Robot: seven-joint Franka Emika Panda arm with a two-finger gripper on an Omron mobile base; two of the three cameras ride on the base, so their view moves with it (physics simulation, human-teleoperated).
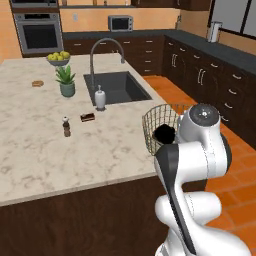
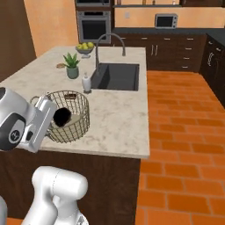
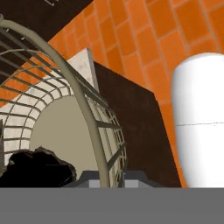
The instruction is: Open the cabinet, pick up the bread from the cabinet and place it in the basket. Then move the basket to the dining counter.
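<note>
The wire-mesh basket (image 2: 70,117) is at the near edge of the beige marble dining counter (image 2: 118,110), close to its corner. The dark lump of bread (image 2: 62,116) lies inside it on the beige bottom. My gripper (image 2: 43,103) is shut on the basket's rim on the side facing me. In the hand view the rim (image 3: 83,100) runs down between my fingertips, and the bread (image 3: 37,168) sits low on the left. From the left base the basket (image 1: 159,122) and bread (image 1: 164,134) are partly hidden behind my arm. Whether the basket rests on the counter I cannot tell. Dark cabinets are in view.
On the counter are a dark sink (image 1: 116,86) with an arched faucet (image 1: 102,50), a soap bottle (image 1: 100,98), a potted plant (image 1: 66,82), a fruit bowl (image 1: 59,58), a small bottle (image 1: 66,127) and a brown block (image 1: 87,117). Orange tiled floor (image 2: 184,132) lies to the right.
</note>
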